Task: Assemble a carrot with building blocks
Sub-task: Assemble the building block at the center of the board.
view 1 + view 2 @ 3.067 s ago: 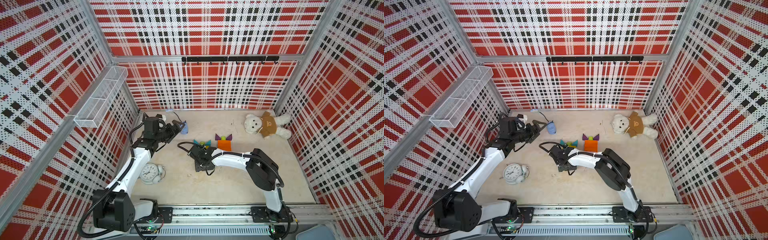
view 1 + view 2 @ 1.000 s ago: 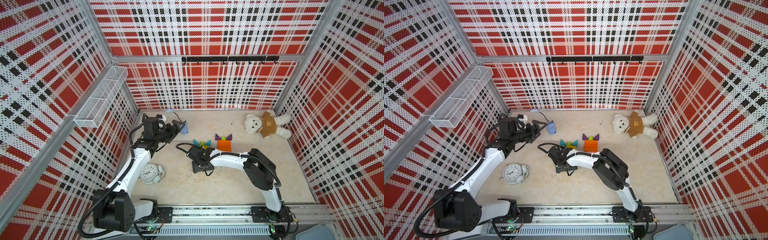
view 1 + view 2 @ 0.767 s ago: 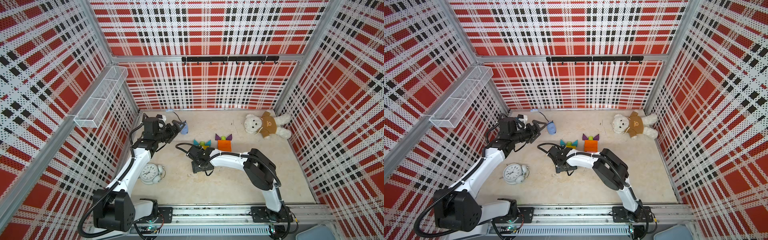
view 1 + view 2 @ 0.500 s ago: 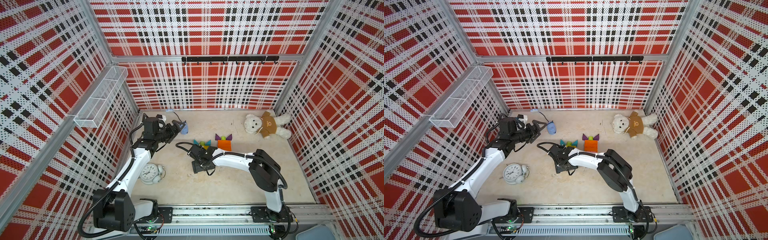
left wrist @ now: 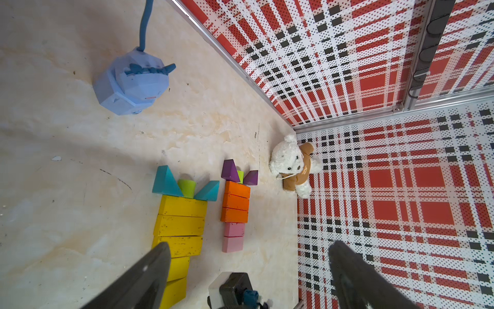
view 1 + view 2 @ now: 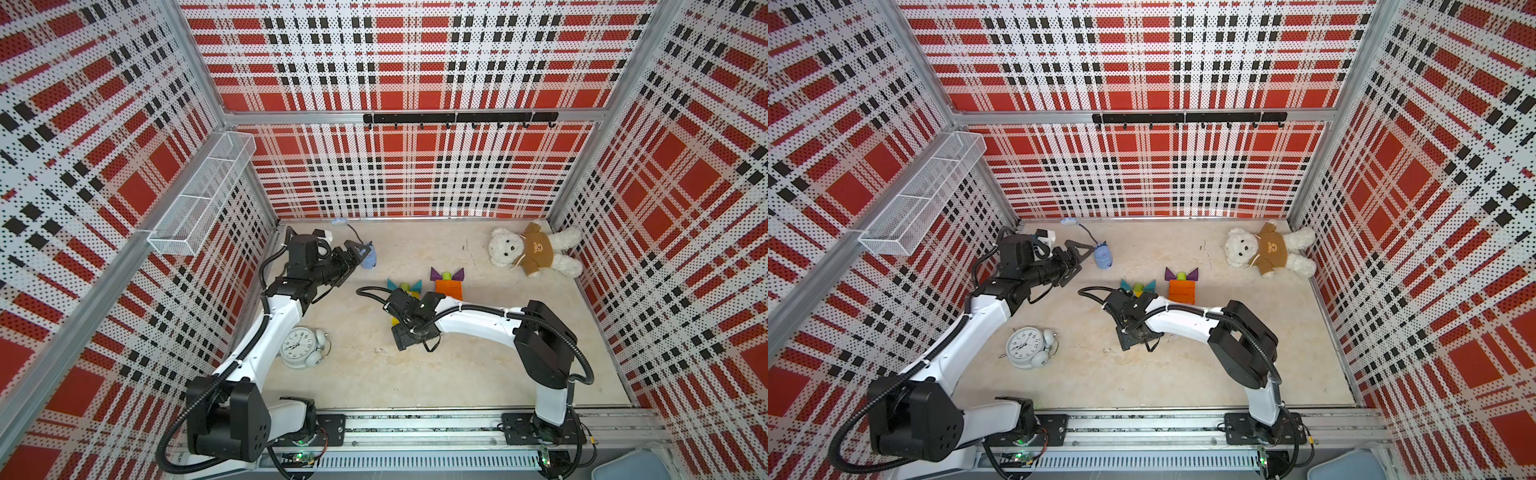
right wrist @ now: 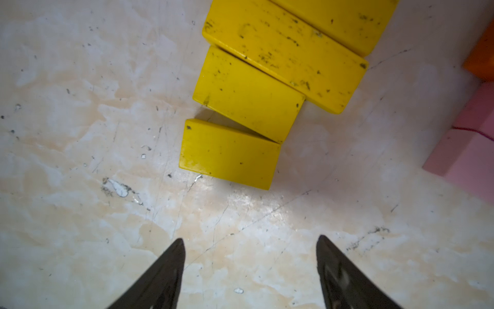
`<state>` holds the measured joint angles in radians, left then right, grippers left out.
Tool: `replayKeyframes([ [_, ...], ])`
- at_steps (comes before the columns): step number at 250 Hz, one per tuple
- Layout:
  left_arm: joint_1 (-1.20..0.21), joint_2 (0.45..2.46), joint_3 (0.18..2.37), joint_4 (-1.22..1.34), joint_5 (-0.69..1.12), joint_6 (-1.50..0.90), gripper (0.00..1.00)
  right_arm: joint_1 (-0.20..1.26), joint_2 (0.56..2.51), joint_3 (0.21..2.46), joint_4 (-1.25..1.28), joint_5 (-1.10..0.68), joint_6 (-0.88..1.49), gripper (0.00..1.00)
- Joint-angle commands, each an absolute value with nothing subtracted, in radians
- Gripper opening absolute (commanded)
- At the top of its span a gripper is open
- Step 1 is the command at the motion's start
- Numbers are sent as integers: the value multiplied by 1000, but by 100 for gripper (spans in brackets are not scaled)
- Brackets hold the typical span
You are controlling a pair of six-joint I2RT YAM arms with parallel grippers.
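Two carrots lie built mid-counter [image 7: 80, 214]: yellow carrot [image 5: 181, 222] left of orange-pink carrot [image 5: 235, 206]. The tip yellow block [image 7: 230, 153] sits skewed, with a gap on one side; likely only straightening is left. Open, empty right hand [image 7: 250, 239] hovers just near of that tip; left hand [image 5: 248, 244] is open, empty, far left.

Red, white and black checked walls [image 6: 415, 178] full of tiny holes stand on three sides. The tabletop [image 6: 457, 365] is pale and scratched. A white wire basket [image 6: 199, 199] hangs on the left wall, a black hook bar [image 6: 457, 118] on the far wall.
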<state>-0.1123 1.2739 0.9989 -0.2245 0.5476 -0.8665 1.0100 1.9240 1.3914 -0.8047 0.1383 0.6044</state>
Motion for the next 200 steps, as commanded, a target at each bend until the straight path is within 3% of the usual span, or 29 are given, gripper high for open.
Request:
replayKeyframes([
  [1, -104, 1282, 994, -199, 559, -864, 94, 999, 1962, 1401, -782, 121, 589, 80],
  [200, -99, 1274, 993, -199, 560, -868, 95, 968, 2031, 1436, -727, 122, 686, 80],
])
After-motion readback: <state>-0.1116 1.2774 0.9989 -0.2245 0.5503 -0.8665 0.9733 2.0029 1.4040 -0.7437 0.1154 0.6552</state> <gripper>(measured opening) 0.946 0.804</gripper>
